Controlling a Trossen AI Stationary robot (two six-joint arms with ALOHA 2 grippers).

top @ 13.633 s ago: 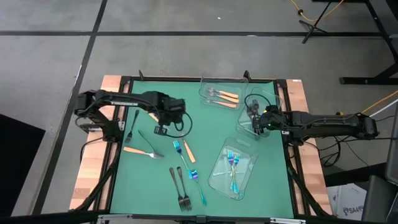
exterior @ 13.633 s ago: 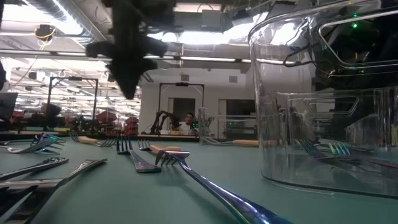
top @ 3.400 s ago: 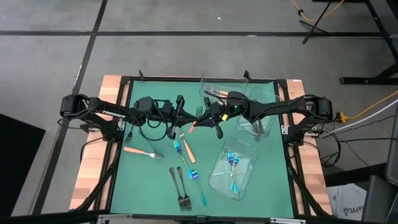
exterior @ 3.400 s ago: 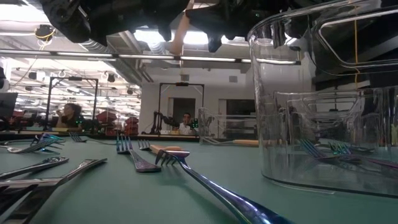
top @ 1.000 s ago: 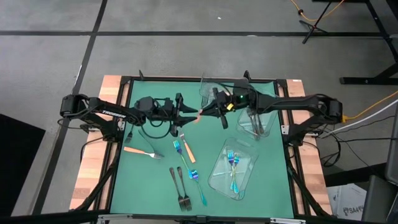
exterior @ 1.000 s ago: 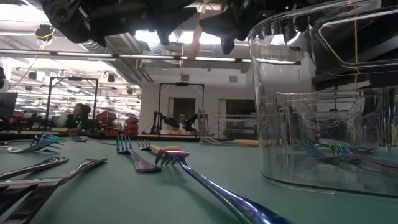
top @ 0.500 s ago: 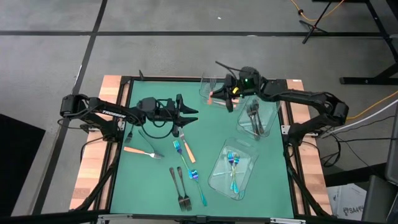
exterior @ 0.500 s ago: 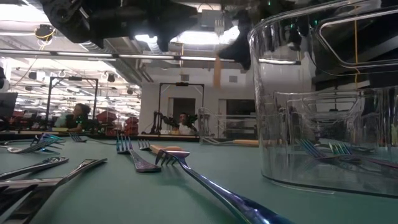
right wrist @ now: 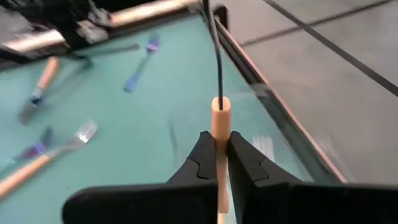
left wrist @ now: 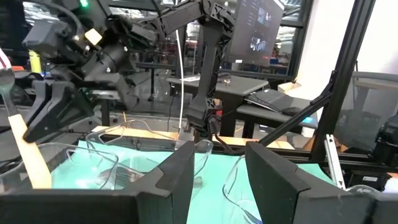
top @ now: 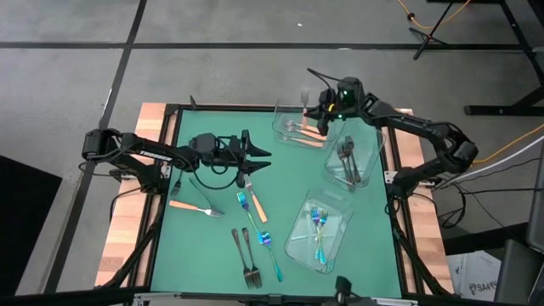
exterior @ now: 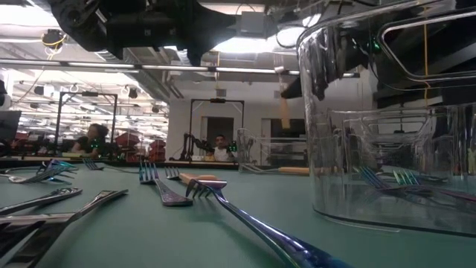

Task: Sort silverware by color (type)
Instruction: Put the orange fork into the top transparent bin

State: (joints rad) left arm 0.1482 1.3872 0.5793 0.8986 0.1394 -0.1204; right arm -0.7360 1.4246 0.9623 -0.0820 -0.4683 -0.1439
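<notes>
The right gripper is clamped on an orange-handled fork (smooth, rod-like handle, silver tines up), held over the clear plastic tray at the top centre of the high view. The left gripper, its dark angular fingers partly open and empty, hovers left of centre above the matte green mat, where more slim forks lie.

Green-topped table with forks and clear trays
Three clear trays sit toward its right side; loose orange-handled forks, dark forks and blue-teal forks lie left of them.
</notes>
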